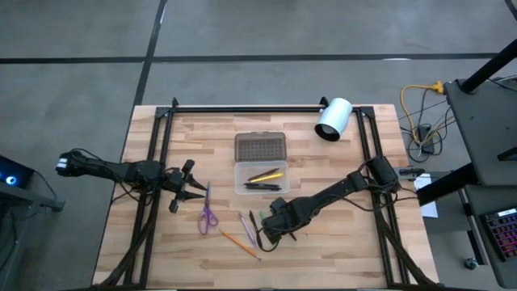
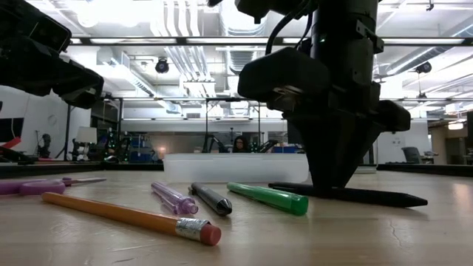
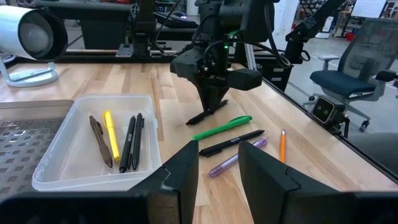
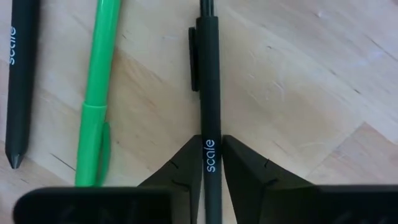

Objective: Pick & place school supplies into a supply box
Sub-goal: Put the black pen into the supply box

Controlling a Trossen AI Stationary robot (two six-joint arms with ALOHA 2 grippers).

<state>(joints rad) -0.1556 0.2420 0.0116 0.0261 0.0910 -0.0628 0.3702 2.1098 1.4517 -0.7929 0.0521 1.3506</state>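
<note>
Mid-task state of the pick-and-place. The clear supply box [image 1: 260,179] lies near the middle of the wooden counter [image 1: 339,250], its dotted lid [image 1: 260,147] folded open on the far side. Four items already rest inside: a yellow pen [image 3: 110,134], a brown pen [image 3: 99,140] and two black pens [image 3: 133,142].

The right tool [image 4: 212,163] is down on the counter in front of the box, its fingers [image 4: 180,171] pinching a black pen [image 4: 209,87] that lies flat on the wood; the pen appears gripped but not yet lifted.

Loose supplies left on the counter: a green pen [image 3: 222,127], a second black pen [image 3: 231,142], a translucent purple pen [image 3: 235,159], an orange pencil [image 2: 126,216] and purple-handled scissors [image 1: 208,212].

The left tool [image 3: 219,167] hovers to the left of the box with its fingers spread and nothing between them.

A white cylinder [image 1: 333,119] stands at the far right corner, apart from the task. Judged from this layout, a little under half of the supplies are stowed.
</note>
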